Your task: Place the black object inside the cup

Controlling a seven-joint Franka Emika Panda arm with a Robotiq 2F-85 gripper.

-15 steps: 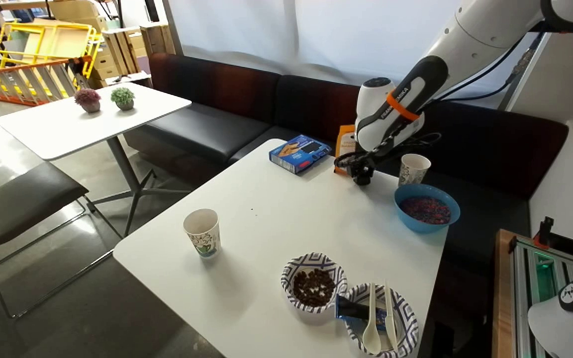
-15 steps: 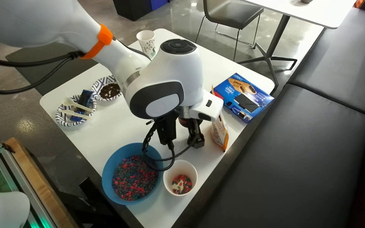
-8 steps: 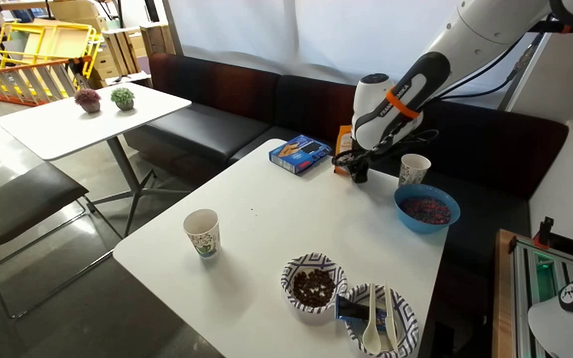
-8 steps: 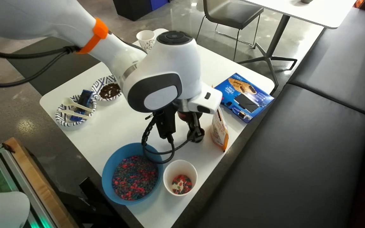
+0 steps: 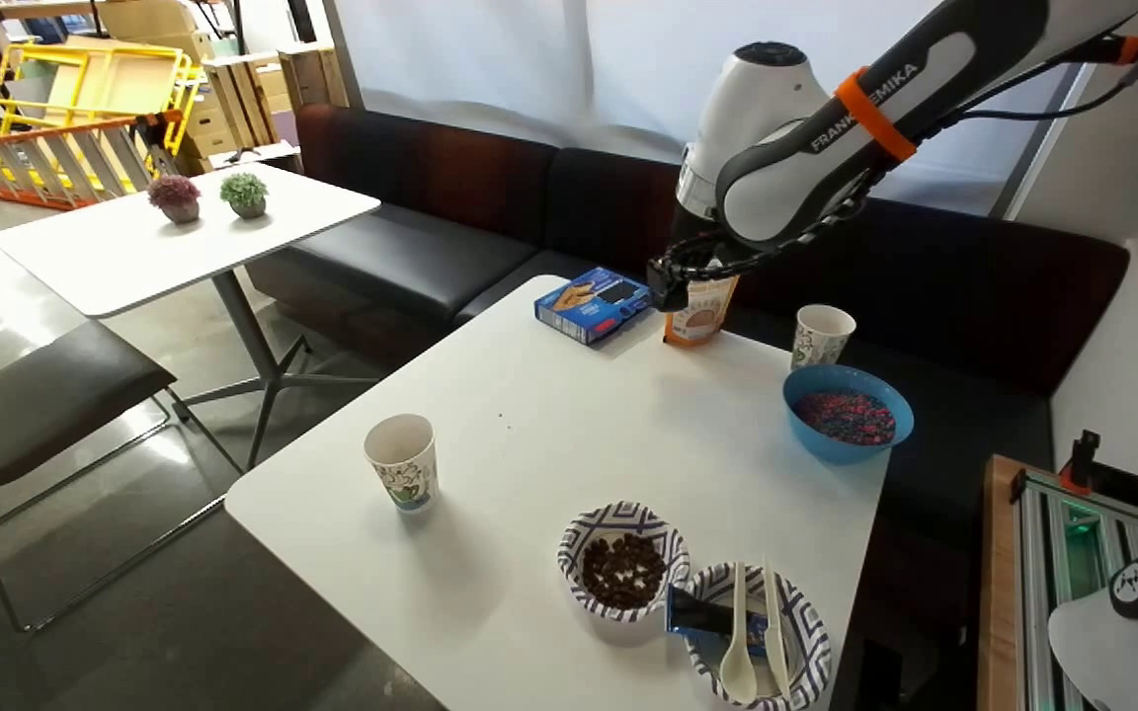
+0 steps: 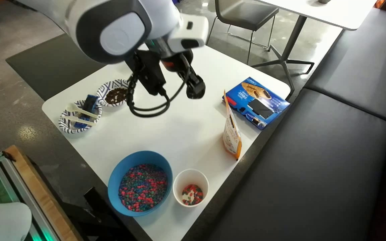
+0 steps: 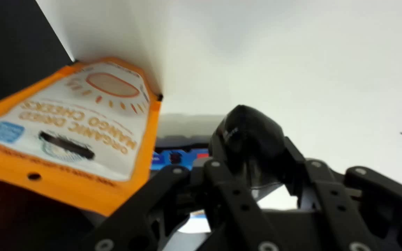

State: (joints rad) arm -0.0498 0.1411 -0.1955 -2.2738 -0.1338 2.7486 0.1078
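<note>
A robot arm (image 5: 776,188) reaches in over a white table (image 5: 549,425), its black fingers (image 7: 321,184) clenched on a small black lump (image 7: 248,129). In the wrist view the lump sits between the fingertips, one finger on each side, its rounded, shiny end poking out past them; its lower part blends into the dark fingers and is hard to make out. In both exterior views the fingers hang above the table, apart from its surface, and the lump can hardly be told from the black around it.

The green-printed paper cup (image 5: 401,474) stands upright near a table edge, well apart from the fingers; the lump is outside it. Near the fingers, an orange and white pouch (image 7: 92,122) stands on the table; its lettering, upside down in the wrist view, reads "organic dried mango cheeks". Beside the pouch lies a blue box (image 5: 592,304).

A blue bowl (image 5: 841,446) of small red and dark bits (image 6: 142,187) stands beside a second paper cup (image 5: 819,341), which in an exterior view has red and green bits (image 6: 198,192) at its bottom. A patterned bowl (image 5: 618,518) holds brown bits (image 5: 623,573), and next to it another patterned bowl (image 5: 808,632) carries a pale spoon (image 5: 739,676), another pale utensil (image 5: 774,612) and a blue packet (image 5: 695,614).
</note>
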